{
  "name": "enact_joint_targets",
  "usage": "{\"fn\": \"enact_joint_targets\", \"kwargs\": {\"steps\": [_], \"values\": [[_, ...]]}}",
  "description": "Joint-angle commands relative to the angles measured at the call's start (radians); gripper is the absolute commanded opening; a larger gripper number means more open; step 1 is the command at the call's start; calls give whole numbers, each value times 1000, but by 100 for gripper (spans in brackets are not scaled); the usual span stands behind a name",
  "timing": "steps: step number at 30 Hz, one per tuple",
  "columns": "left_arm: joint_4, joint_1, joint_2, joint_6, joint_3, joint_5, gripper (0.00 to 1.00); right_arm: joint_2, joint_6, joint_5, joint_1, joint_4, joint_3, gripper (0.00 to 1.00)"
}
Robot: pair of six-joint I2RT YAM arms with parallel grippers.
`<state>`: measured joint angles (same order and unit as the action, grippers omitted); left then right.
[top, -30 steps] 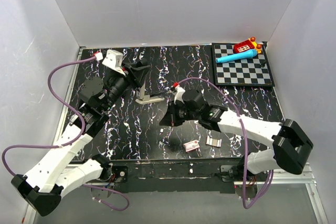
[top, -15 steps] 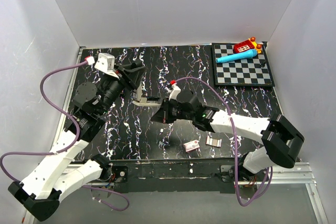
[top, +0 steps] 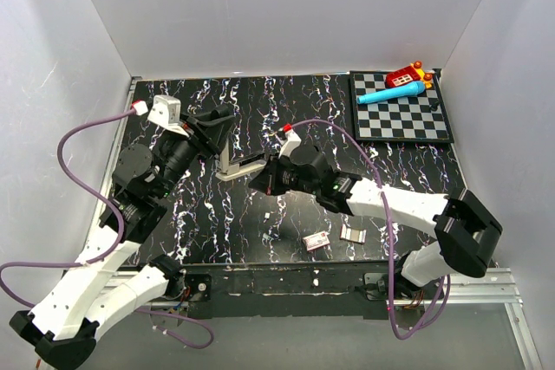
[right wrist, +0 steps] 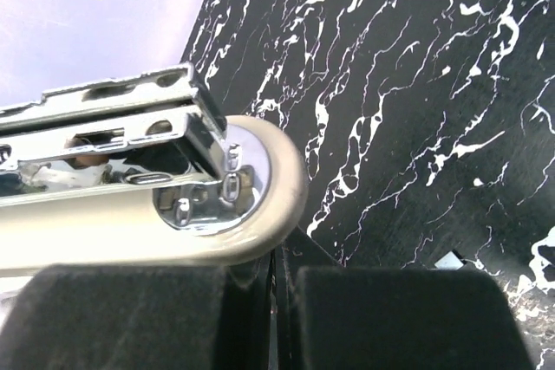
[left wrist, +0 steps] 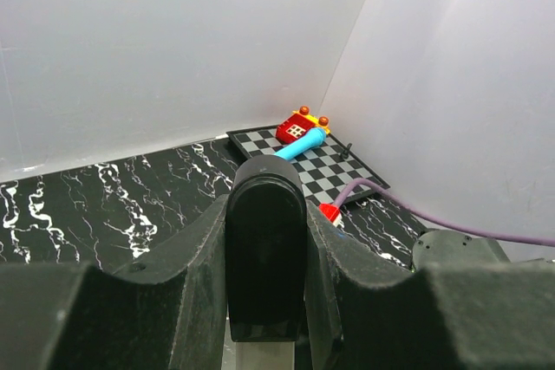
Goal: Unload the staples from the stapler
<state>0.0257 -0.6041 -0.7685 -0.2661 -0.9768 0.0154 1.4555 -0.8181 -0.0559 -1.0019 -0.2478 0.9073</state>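
Over table [top: 199, 231], far from edges: left gripper [top: 218, 133] clamped on stapler [top: 247, 164]; right gripper [top: 260, 183] closed at tip.

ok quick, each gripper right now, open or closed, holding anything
left gripper: closed on the stapler, at its dark end
right gripper: closed, nothing visible between its pads, right beside the stapler's front tip

Bright, even overhead light, soft shadows on the black white-veined tabletop [top: 299, 101], mirror glare on the cream stapler's silver metal parts [right wrist: 195, 186], close-up black finger pads [right wrist: 113, 318] blurred at bottom edge.
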Motion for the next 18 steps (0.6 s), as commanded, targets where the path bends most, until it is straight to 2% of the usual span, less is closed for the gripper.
{"fn": "enact_joint_targets", "kwargs": {"steps": [1,10,18], "values": [[-32,1,29,-39,9,-54,0,-32,59,51,-4,-2,65,1],[33,1,43,-32,20,-109,0,-110,230,163,3,74,116,1],[37,1,23,-28,23,-157,0,-173,362,156,6,146,163,1]]}}
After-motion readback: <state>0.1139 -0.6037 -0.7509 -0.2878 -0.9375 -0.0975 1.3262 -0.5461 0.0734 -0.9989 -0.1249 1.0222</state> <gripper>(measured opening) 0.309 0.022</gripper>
